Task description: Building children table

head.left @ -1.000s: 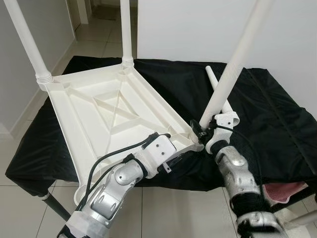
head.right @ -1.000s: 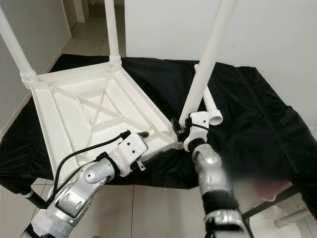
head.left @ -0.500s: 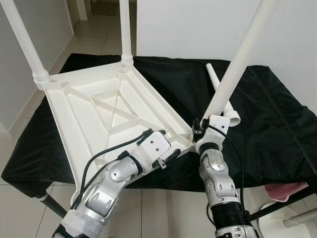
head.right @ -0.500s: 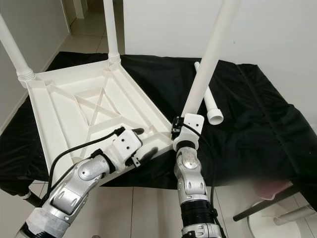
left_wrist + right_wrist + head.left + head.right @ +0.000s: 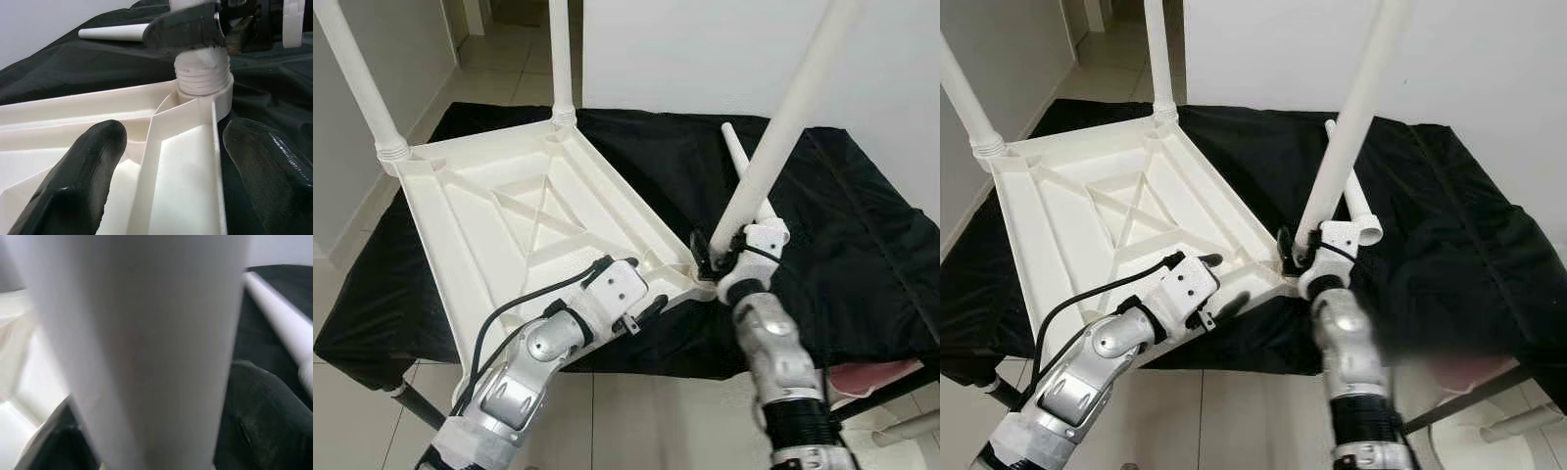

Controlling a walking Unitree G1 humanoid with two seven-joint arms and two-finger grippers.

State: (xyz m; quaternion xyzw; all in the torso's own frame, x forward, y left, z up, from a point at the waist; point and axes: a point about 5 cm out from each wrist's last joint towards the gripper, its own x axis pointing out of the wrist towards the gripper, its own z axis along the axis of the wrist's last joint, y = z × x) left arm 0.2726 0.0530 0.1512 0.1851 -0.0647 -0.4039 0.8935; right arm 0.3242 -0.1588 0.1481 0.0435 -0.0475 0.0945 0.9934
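The white tabletop (image 5: 524, 211) lies upside down on a black-covered table (image 5: 862, 245). Two white legs (image 5: 362, 88) (image 5: 561, 59) stand in its far corners. My right gripper (image 5: 720, 257) is shut on a third leg (image 5: 773, 137) just above its threaded foot (image 5: 201, 73), which sits tilted in the near right corner socket. In the right wrist view this leg (image 5: 146, 347) is very close. My left gripper (image 5: 636, 281) is open around the tabletop's near rim (image 5: 195, 147) beside that corner, one finger (image 5: 83, 181) inside and the other outside.
A fourth leg (image 5: 1351, 191) lies loose on the black cloth behind the right gripper. The tabletop's near edge overhangs the table front above tiled floor (image 5: 656, 421). A pink object (image 5: 876, 377) lies low at the right. A white wall (image 5: 685, 49) stands behind.
My right forearm swung left under the corner, then back to the right, with the gripper staying on the leg's base. The left gripper has held its place around the rim.
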